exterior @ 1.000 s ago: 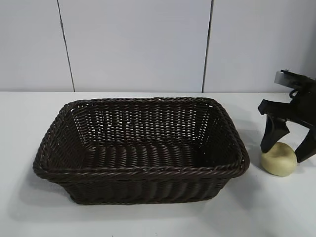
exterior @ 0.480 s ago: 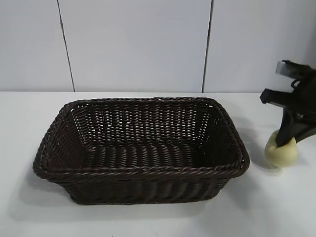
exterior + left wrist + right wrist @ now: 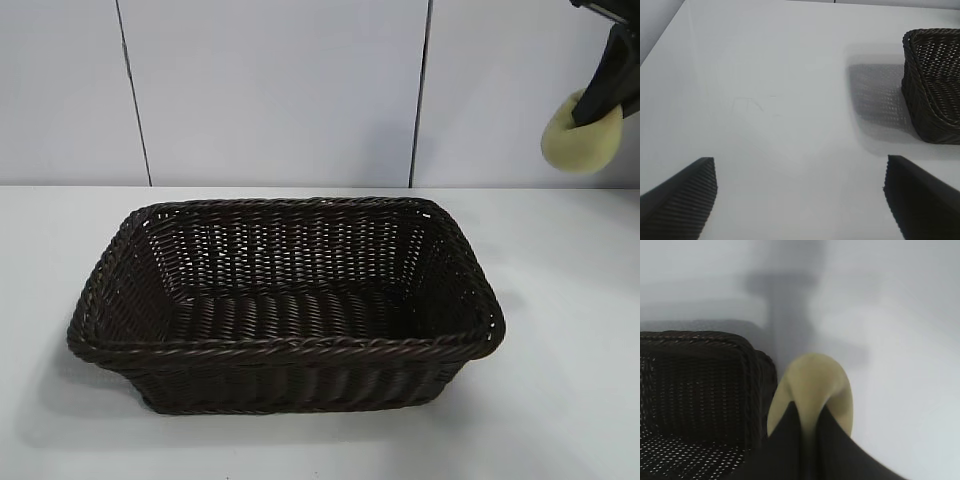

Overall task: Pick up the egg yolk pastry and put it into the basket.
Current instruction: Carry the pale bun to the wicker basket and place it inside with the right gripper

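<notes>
- The left gripper (image 3: 800, 195) does not show in the exterior view; its own wrist camera has it low over the bare white table (image 3: 765, 100), well off from the basket, with one end wall of the wicker showing at the edge of that picture. Its two dark ribbed fingers (image 3: 682, 195) stand wide apart with nothing between them.
- The basket (image 3: 285, 350) is the landmark: a dark brown woven rectangle with a braided rim and sloping sides, sitting flat on the table in the middle of the exterior view. Nothing lies inside it.
- Behind the basket rises a pale panelled wall (image 3: 270, 90) with two dark vertical seams.
- The egg yolk pastry (image 3: 578, 135) hangs in the air above and to the right of the basket, beyond its right end, clear of the table and in front of the wall. It is a pale cream-yellow rounded bun, squeezed where it is gripped.
- The right gripper (image 3: 592, 115) comes in from the upper right corner, high above the basket's right end, its black fingers (image 3: 785, 440) pinched nearly together on the egg yolk pastry. In its wrist view the bun bulges past the fingertips, with the basket's corner just beside and below it.
</notes>
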Controlling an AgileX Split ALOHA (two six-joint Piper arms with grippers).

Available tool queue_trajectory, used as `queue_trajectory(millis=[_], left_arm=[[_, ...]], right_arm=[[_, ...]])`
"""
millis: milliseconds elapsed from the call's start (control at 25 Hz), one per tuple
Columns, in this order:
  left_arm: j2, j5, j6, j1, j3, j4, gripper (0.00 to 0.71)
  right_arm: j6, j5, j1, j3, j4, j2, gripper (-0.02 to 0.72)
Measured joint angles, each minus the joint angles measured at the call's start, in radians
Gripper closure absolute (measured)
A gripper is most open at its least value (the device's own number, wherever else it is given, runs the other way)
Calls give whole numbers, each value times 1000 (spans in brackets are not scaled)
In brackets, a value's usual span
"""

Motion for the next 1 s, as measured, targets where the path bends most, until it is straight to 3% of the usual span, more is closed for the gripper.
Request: queue_trajectory(millis=[280, 520, 1000], left_arm=[[0, 0, 0, 0, 0, 0, 52], [0, 0, 0, 0, 0, 0, 52], [0, 0, 0, 0, 0, 0, 52]], right_arm=[[79, -143, 311, 1, 36, 0, 674], [105, -257, 493, 1, 43, 3, 674], [123, -325, 518, 1, 28, 152, 679]])
